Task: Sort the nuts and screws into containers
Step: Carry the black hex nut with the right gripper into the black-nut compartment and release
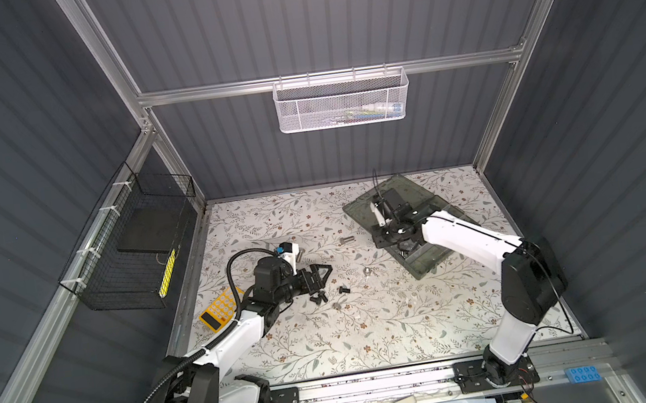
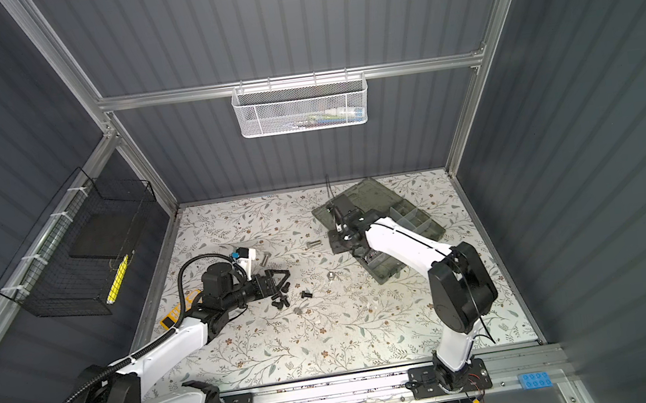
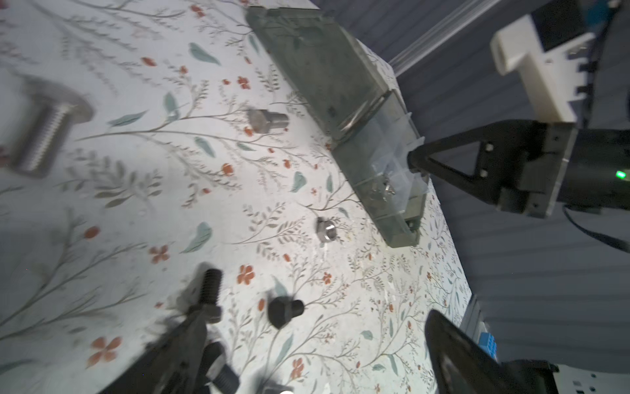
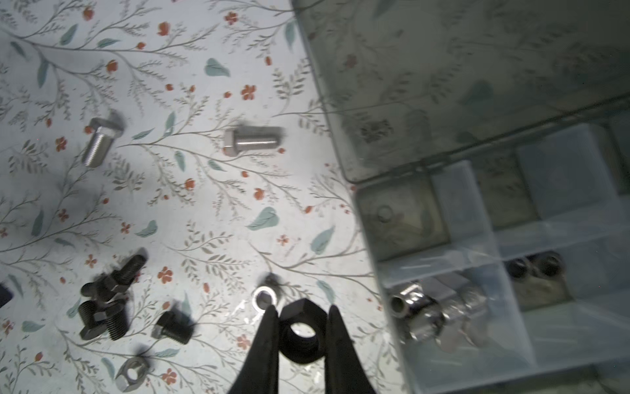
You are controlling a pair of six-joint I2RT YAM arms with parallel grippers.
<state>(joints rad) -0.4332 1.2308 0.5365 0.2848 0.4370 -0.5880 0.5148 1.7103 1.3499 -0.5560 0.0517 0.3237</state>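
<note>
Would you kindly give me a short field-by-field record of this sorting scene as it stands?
Right gripper: shut on a black nut, near the organizer case
Left gripper: open, raised near the black screws
Case: lid open; stored silver nuts in one compartment, stored black nuts in the next
On table: two silver screws, black screws, two loose silver nuts
</note>
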